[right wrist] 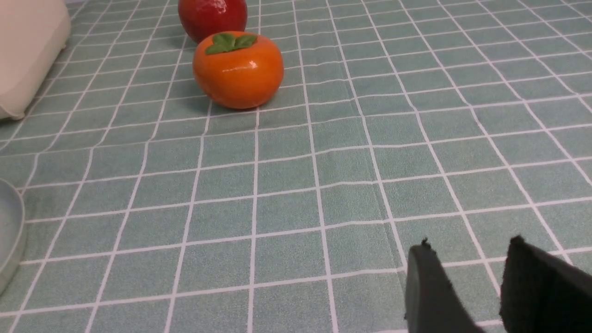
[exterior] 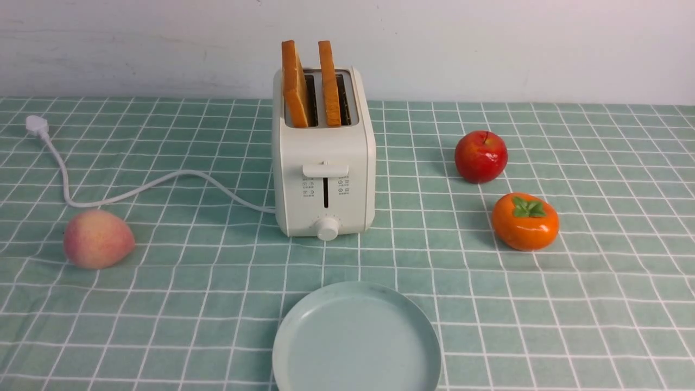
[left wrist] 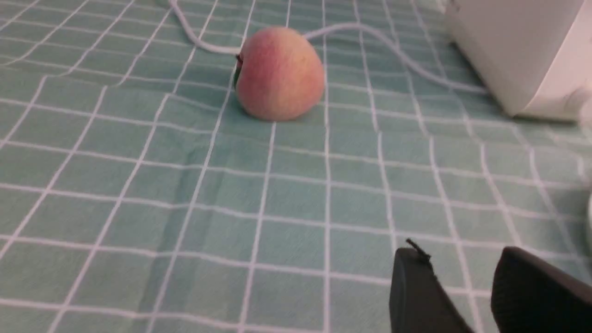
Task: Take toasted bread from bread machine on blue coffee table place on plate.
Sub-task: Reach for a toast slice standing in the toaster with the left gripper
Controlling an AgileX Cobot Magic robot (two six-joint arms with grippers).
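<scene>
The cream-white bread machine point(exterior: 324, 157) stands mid-table on the green-teal checked cloth point(exterior: 163, 304). Two slices of toasted bread stand upright in its slots, the left slice point(exterior: 295, 84) and the right slice point(exterior: 329, 82), both sticking out of the top. The pale blue-green plate point(exterior: 355, 339) lies empty in front of the toaster at the near edge. Neither gripper shows in the front view. My left gripper point(left wrist: 462, 259) is open and empty above the cloth, the toaster's corner point(left wrist: 522, 51) beyond it. My right gripper point(right wrist: 469, 247) is open and empty above the cloth, with the plate's rim point(right wrist: 9, 231) at the view's edge.
A pink peach point(exterior: 98, 239) lies left of the toaster, also in the left wrist view point(left wrist: 279, 74). A red apple point(exterior: 481, 156) and an orange persimmon point(exterior: 525, 221) lie to the right, also in the right wrist view point(right wrist: 237, 69). The white cord point(exterior: 136, 190) and plug point(exterior: 37, 125) trail left.
</scene>
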